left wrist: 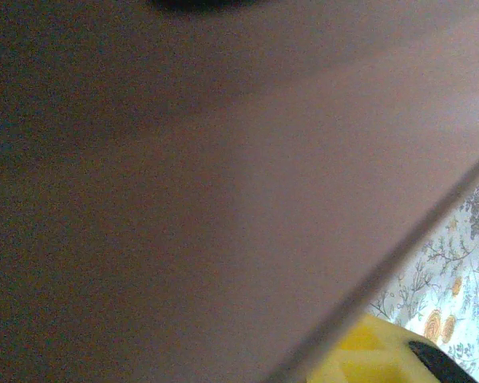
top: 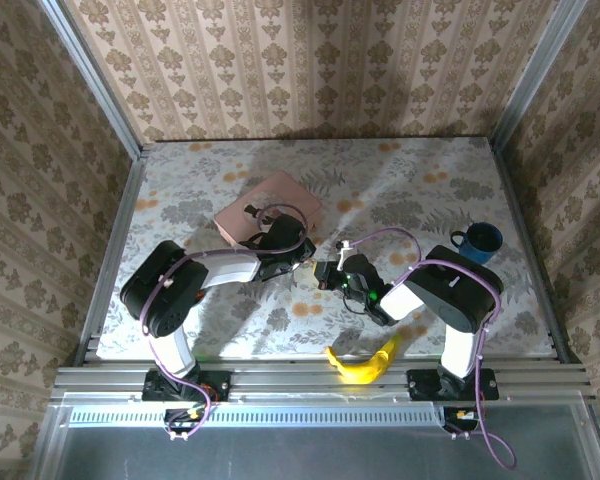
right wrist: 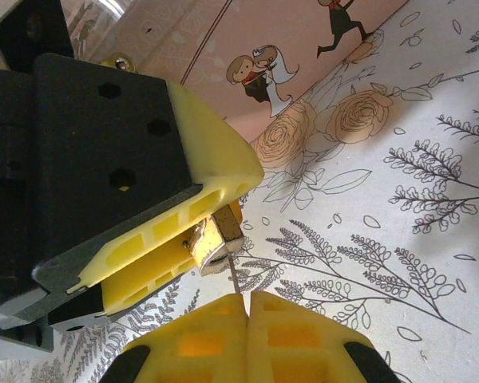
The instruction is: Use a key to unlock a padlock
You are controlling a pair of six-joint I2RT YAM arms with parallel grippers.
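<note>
Your right tool (right wrist: 247, 307) sat closest to the lens, its two ribbed yellow plastic fingertips clenched on the one key (right wrist: 234, 279), a thin silver-grey sliver standing upright. The key's tip met the underside of the single padlock (right wrist: 217, 243), small, brassy and boxy; you could not tell whether it had entered. The padlock was grasped between the yellow fingers of your left tool (right wrist: 207, 227), black-bodied, just above the worktop (right wrist: 399, 207). One pink rectangular tin (right wrist: 303, 56), printed with cartoon couples, lay just behind. From above you saw one blue mug (top: 478, 241) to the right and one yellow banana (top: 363, 362) near the arm bases. A floral cloth covered the worktop, and patterned beige wallpaper (top: 310, 70) lined three sides.
</note>
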